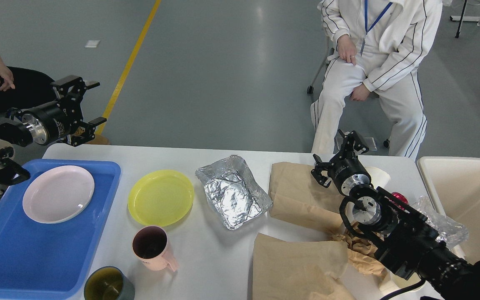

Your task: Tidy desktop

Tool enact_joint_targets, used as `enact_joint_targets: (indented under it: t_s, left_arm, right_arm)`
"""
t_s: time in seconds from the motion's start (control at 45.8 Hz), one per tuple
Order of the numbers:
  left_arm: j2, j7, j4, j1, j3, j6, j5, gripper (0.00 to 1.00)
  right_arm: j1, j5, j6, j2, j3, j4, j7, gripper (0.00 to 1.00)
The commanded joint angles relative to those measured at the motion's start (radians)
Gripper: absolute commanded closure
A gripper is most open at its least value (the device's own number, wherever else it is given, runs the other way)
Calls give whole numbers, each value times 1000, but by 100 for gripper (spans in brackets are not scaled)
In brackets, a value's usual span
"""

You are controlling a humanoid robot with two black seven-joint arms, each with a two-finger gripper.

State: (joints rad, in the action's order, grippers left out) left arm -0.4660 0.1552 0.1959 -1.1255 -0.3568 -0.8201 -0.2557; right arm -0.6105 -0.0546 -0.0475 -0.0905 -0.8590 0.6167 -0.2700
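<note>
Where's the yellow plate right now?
In the head view the yellow plate lies flat on the desktop, left of centre, between the blue tray and the foil container, just beyond the pink mug.

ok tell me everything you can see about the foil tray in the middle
The foil tray is a shallow rectangular container of crinkled, shiny silver aluminium foil with raised, bent walls. It looks empty, open side up, and turned at an angle to the table edge. It rests on the white desktop between the yellow plate and a brown paper bag. Neither end effector touches it.
</note>
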Motion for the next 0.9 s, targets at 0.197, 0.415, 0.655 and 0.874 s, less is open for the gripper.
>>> enact_joint_targets:
  t_s: [0.197, 0.415, 0.655, 0.874]
  left_arm:
    - [-23, -2, 14, -183, -592, -140, 162, 4]
    - [47, -2, 57, -365, -837, -140, 386, 4]
    - [167, 1, 270, -511, -967, -140, 490, 4]
    - [234, 3, 477, -611, -1005, -140, 490, 4]
  right_arm:
    - [0, -1, 0, 0, 0, 0, 2, 0]
    - [0, 1, 0, 0, 0, 0, 0, 0]
    - [0, 1, 0, 0, 0, 0, 2, 0]
    - [0, -1, 0, 0, 0, 0, 0, 0]
